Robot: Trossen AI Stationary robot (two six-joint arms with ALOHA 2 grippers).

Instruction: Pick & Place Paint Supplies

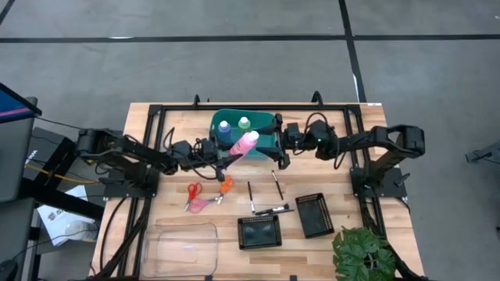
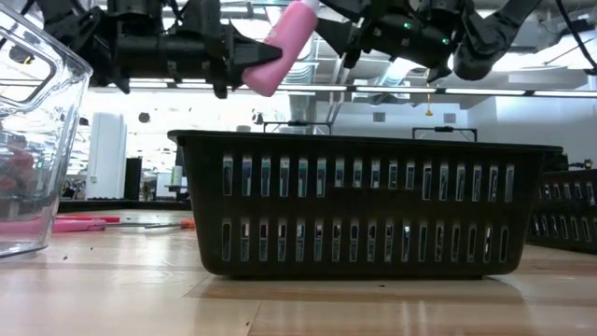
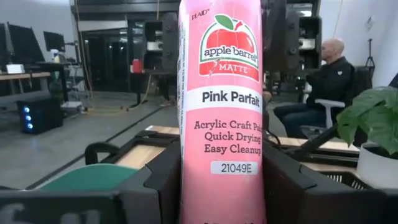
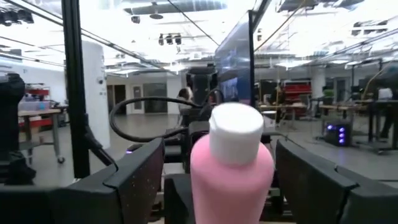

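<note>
The left gripper (image 1: 229,158) is closed around the pink bottle (image 1: 244,145) at centre frame, over the teal basket (image 1: 266,125). The right gripper (image 1: 277,144), wide open, faces its cap without touching.

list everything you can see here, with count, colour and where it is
pink bottle: 1, pink with white cap, held in the air over the basket's edge
bottles in basket: 2, blue and green, standing inside
basket: 1, teal, table's far middle
scissors: red and pink handles left of centre, an orange-handled pair beside them
brushes: about 3, thin and dark, table centre
mesh trays: 2, black, near edge
clear bin: 1, near-left corner
plant: 1, green, near-right corner
left gripper: shut on the pink bottle
right gripper: open, facing the bottle's cap
</note>
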